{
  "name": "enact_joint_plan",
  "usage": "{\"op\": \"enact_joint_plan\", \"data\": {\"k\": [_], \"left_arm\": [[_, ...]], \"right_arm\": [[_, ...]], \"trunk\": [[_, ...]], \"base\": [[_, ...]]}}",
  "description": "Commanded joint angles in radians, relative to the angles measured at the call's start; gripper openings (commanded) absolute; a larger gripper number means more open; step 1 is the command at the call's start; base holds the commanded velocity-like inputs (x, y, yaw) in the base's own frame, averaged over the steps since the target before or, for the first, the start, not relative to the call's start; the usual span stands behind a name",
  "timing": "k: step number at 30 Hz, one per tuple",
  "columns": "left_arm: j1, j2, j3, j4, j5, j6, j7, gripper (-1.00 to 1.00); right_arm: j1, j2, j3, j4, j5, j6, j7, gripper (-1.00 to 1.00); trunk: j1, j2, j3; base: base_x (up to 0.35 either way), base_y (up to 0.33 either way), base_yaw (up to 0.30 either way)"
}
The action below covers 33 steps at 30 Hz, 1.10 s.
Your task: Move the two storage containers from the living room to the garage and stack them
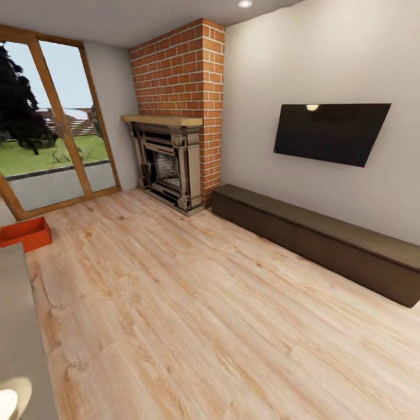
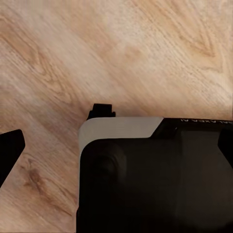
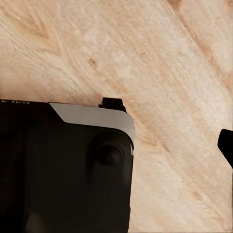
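The head camera looks forward and slightly down across the living room toward the brick fireplace [image 1: 178,105]. Both wrist cameras face straight down, close above the robot base [image 2: 155,179]. All three views share the wood-plank flooring [image 1: 221,326].

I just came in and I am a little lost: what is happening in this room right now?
Nothing is being handled at the moment. The robot stands in the living room, looking across the light wood floor toward the brick fireplace and the wall television. One orange-red storage container sits on the floor near the glass door, untouched and apart from the robot. The wrist cameras look down at bare wood planks and the robot's dark base; no container is in either hand.
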Motion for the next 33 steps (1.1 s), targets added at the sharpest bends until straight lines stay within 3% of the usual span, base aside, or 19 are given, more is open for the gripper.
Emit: {"op": "enact_joint_plan", "data": {"k": [1,7,26,33], "left_arm": [[-0.001,0.000,0.000,0.000,0.005,0.002,0.001,1.00],[-0.001,0.000,0.000,0.000,0.005,0.002,0.001,1.00],[-0.001,0.000,0.000,0.000,0.005,0.002,0.001,1.00],[-0.001,0.000,0.000,0.000,0.005,0.002,0.001,1.00]], "right_arm": [[-0.001,0.001,0.008,0.003,-0.010,-0.006,-0.001,1.00],[-0.001,0.000,0.008,0.003,-0.010,-0.006,-0.001,1.00],[-0.001,0.002,0.009,0.003,-0.010,-0.010,0.006,1.00],[-0.001,0.002,0.008,0.003,-0.010,-0.007,0.007,1.00]], "trunk": [[0.001,-0.001,-0.002],[0.001,-0.001,-0.005],[0.001,-0.001,-0.006],[0.001,-0.001,-0.006]], "base": [[0.322,0.000,0.245],[0.321,0.000,0.176],[0.321,0.000,0.007],[0.321,0.000,0.214]]}}
